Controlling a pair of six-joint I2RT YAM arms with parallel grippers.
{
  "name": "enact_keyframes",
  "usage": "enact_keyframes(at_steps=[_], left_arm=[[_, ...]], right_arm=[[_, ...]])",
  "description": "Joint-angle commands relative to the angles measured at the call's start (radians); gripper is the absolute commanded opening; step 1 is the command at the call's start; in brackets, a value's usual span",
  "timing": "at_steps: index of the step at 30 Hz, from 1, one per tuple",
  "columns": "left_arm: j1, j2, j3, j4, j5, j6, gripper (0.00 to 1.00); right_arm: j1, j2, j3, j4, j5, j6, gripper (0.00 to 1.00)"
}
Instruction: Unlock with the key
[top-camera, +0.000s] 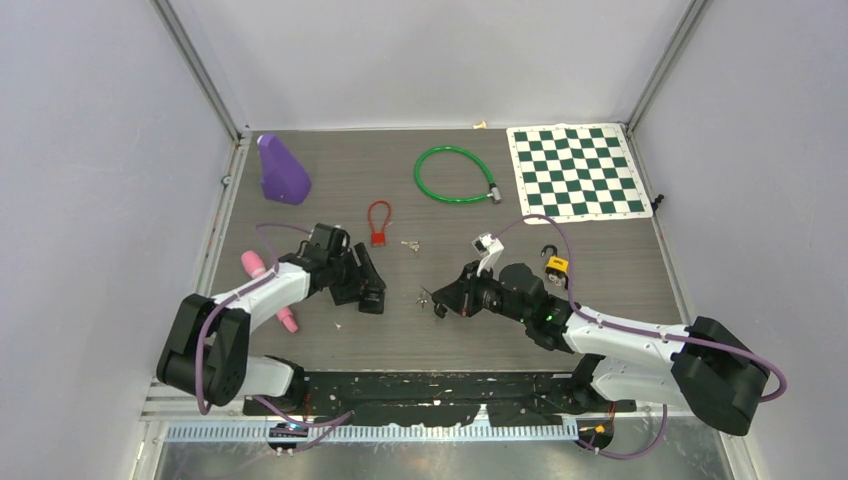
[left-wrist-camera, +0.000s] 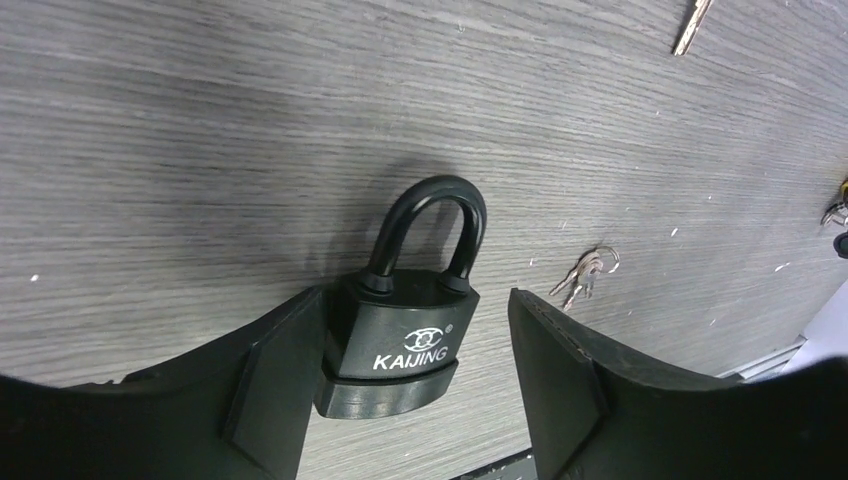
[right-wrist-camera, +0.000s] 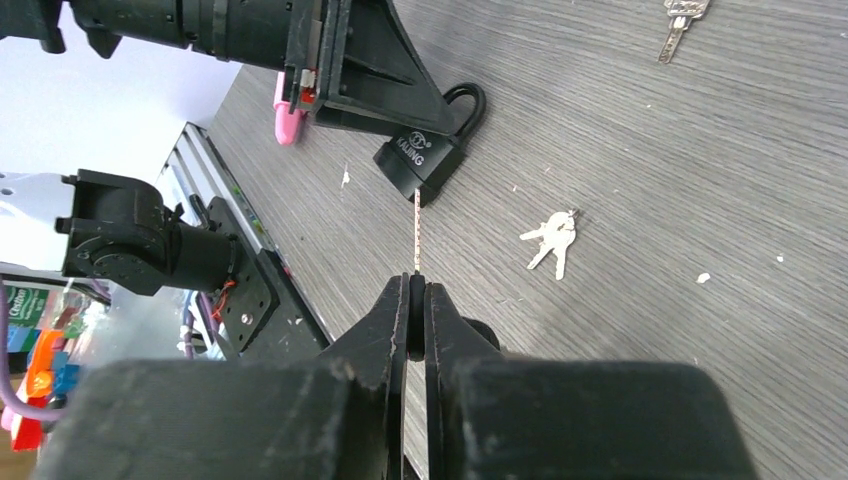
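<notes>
A black KAIJING padlock (left-wrist-camera: 405, 335) lies between the fingers of my left gripper (left-wrist-camera: 418, 305), shackle pointing away. It touches the left finger (left-wrist-camera: 270, 380); a gap separates it from the right finger (left-wrist-camera: 560, 370), so the jaws are open. My right gripper (right-wrist-camera: 417, 285) is shut on a thin key (right-wrist-camera: 416, 232). The key's blade points at the bottom of the padlock (right-wrist-camera: 428, 155) and its tip is still well short of it. In the top view the two grippers face each other, left (top-camera: 372, 296) and right (top-camera: 441, 300).
A loose key bunch (top-camera: 425, 296) lies between the grippers, and shows in the wrist views (left-wrist-camera: 585, 272) (right-wrist-camera: 550, 238). Another bunch (top-camera: 410, 245), a red padlock (top-camera: 379, 225), a yellow padlock (top-camera: 556, 264), a green cable lock (top-camera: 455, 175), a purple object (top-camera: 282, 170), a chessboard (top-camera: 577, 170) and pink pieces (top-camera: 255, 263) lie around.
</notes>
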Motion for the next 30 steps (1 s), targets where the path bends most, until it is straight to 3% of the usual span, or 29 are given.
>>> enact_keyframes(at_steps=[1, 4, 10, 13, 17, 22, 30], left_arm=[[-0.009, 0.057, -0.003, -0.033, -0.019, -0.010, 0.67], [-0.027, 0.073, 0.012, -0.058, -0.049, -0.017, 0.65], [-0.042, 0.079, 0.007, -0.085, -0.040, -0.066, 0.50], [-0.043, 0.044, -0.035, -0.077, -0.015, -0.123, 0.49], [-0.050, -0.028, -0.097, -0.059, 0.014, -0.177, 0.53], [-0.092, -0.132, -0.116, -0.095, 0.017, -0.198, 0.71], [-0.124, -0.168, -0.006, -0.262, -0.183, -0.119, 0.83]], right_arm=[[0.002, 0.013, 0.019, 0.096, -0.025, 0.038, 0.05], [0.004, 0.056, 0.025, 0.133, -0.050, 0.061, 0.05], [0.009, 0.107, 0.021, 0.190, -0.075, 0.100, 0.06], [0.008, 0.110, 0.020, 0.191, -0.072, 0.105, 0.05], [0.008, 0.107, 0.019, 0.188, -0.068, 0.106, 0.06], [0.008, 0.101, 0.012, 0.185, -0.061, 0.107, 0.05], [0.008, 0.077, 0.002, 0.172, -0.050, 0.103, 0.05]])
